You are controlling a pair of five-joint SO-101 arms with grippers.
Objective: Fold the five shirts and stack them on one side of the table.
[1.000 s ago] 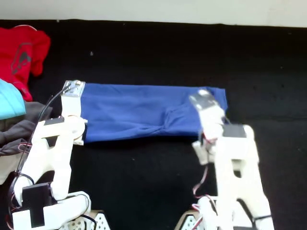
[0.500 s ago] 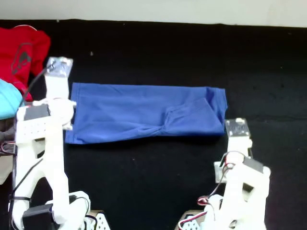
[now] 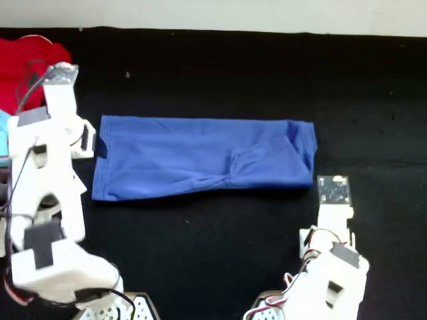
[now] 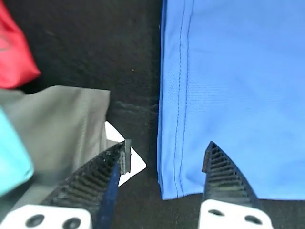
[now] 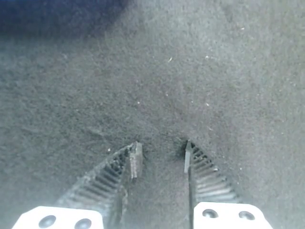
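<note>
Since 1 s ago both my arms left the blue shirt (image 3: 200,157) ends: L drew back twd the table (image 3: 220,73) left edge, R twd the near edge. Shirt lies flat mid-table, long axis left-right. L end effector (image 4: 167,152) wide open, empty, above shirt's left hem. R end effector (image 5: 161,155) part open, empty, above bare table.

Robot lab bench, black-covered table (image 3: 373,100)

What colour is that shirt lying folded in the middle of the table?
The shirt is plain blue, seen best in the high view.
</note>
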